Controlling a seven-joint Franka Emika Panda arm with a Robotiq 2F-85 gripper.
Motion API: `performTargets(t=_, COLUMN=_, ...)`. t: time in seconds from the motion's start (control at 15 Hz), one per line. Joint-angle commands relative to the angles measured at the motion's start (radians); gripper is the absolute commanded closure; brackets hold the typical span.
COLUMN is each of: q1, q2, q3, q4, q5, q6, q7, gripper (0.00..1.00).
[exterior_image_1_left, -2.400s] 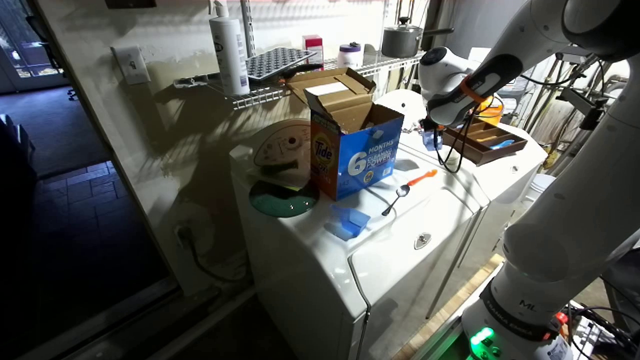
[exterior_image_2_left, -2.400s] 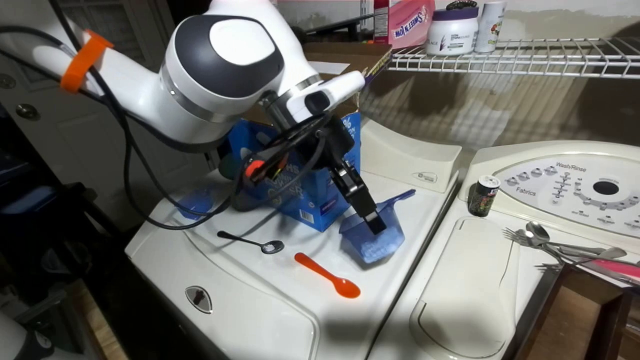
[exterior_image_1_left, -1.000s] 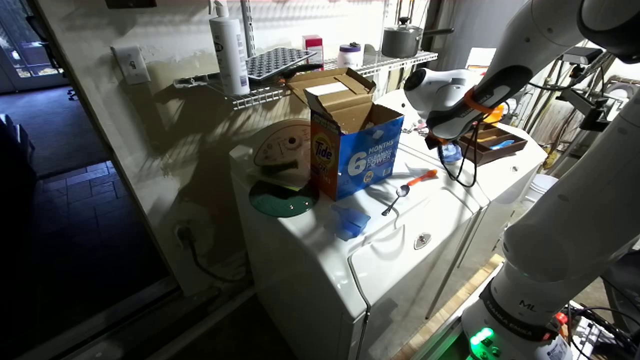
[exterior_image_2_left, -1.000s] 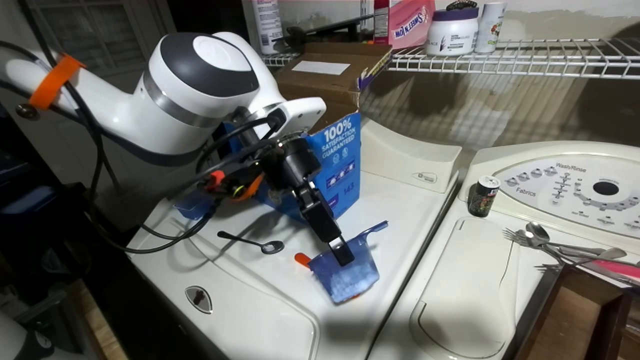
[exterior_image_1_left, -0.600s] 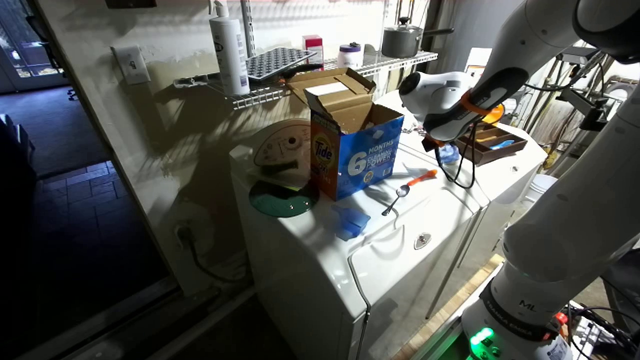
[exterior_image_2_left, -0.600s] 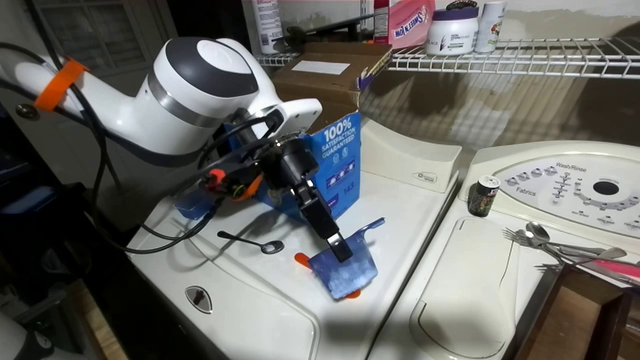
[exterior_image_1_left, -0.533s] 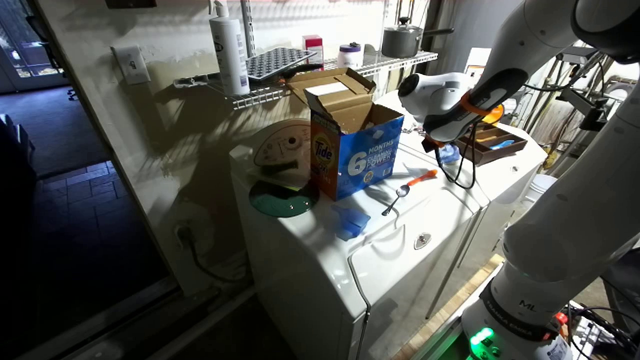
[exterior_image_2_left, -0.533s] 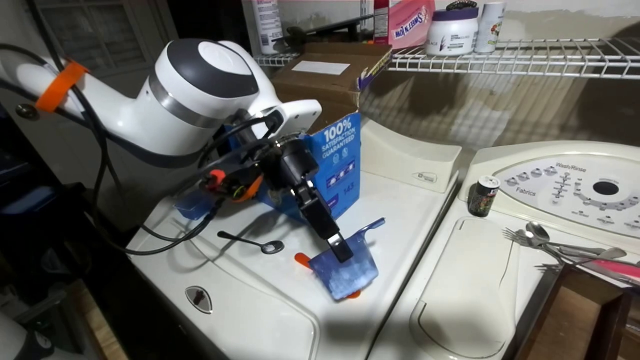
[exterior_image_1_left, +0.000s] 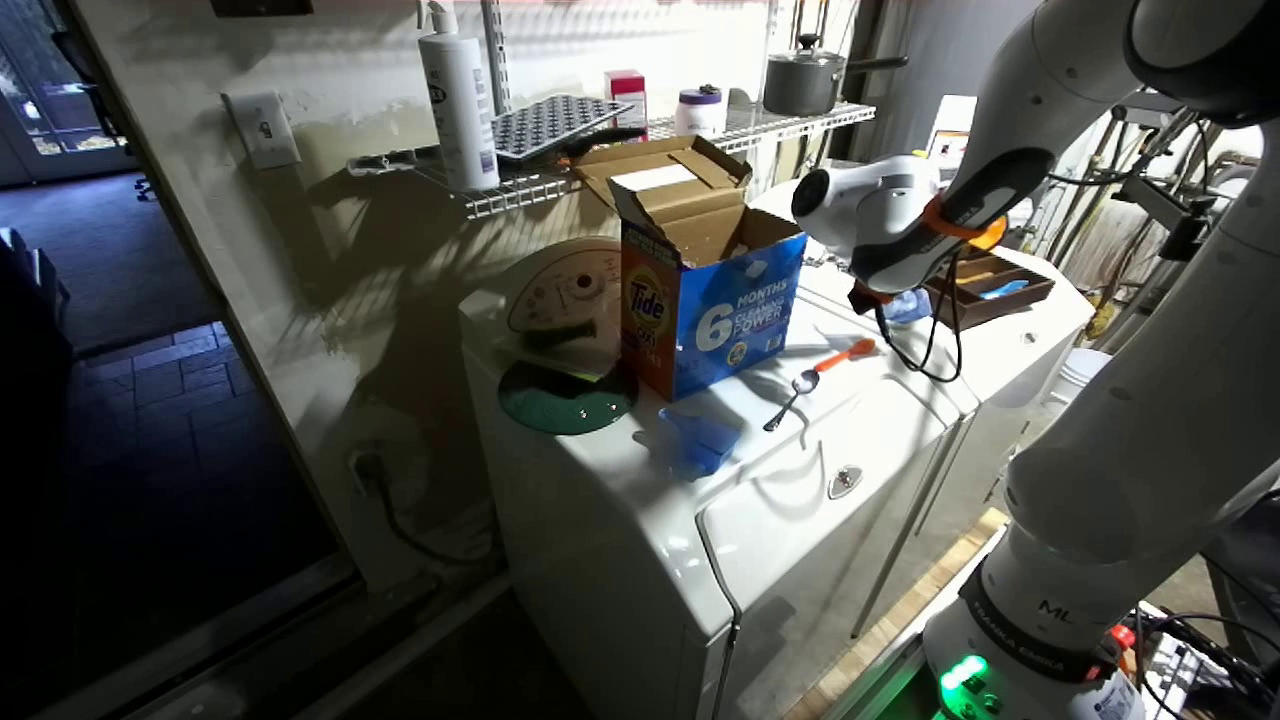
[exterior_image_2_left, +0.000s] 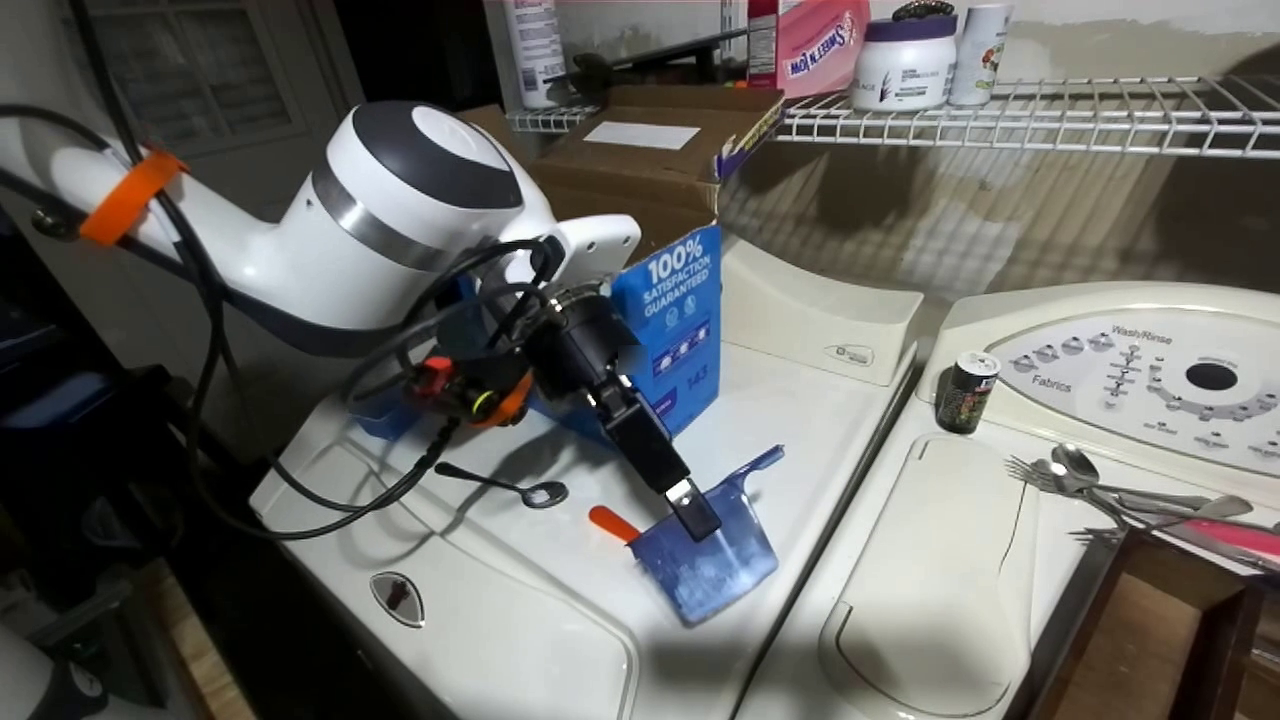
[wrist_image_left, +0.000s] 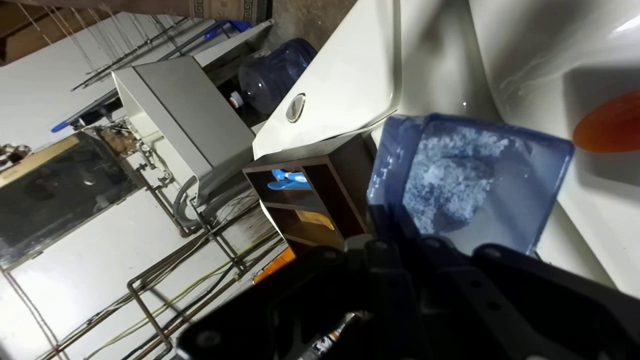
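A blue scoop (exterior_image_2_left: 720, 575) loaded with white granules hangs tilted above the right part of a white machine (exterior_image_2_left: 820, 400), its wall clenched in the robot's jaws just beside the handle. The thin plastic likely suits such a pinch, which leaves the handle jutting free toward the far right. Below it lies an orange spoon (exterior_image_1_left: 845, 355); farther left is a metal spoon (exterior_image_2_left: 543, 494) with something white in its bowl. On the far side stands a Tide box (exterior_image_1_left: 735, 310), flaps folded back, presumably to keep its mouth reachable. A 2nd blue scoop (exterior_image_1_left: 705, 440) rests on the box's near side. At right, a washer (exterior_image_2_left: 930, 560) carries loose cutlery (exterior_image_2_left: 1076, 462), a small can (exterior_image_2_left: 967, 395) and a brown tray (wrist_image_left: 336, 195) whose compartments look meant for sorting utensils.

In an exterior view, the held scoop (exterior_image_2_left: 720, 575) covers the orange spoon's bowl and the frame cuts off the tray; in an exterior view, the arm (exterior_image_1_left: 890, 215) leaves only part of that scoop (exterior_image_1_left: 905, 307) showing. Dark fingertips blur the exact contact in the wrist view, and what the granules are cannot be told.
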Motion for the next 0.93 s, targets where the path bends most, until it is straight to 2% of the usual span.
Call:
performTargets(t=0.0, q1=0.01, q2=0.006, q3=0.006, q4=-0.026, q5=-0.088, q6=-0.031, q7=0.081, gripper=0.99)
performTargets(t=0.87, q1=0.021, q2=0.039, q3=0.009, q4=-0.055, q5=-0.171, q6=-0.071, q7=0.199, gripper=0.99)
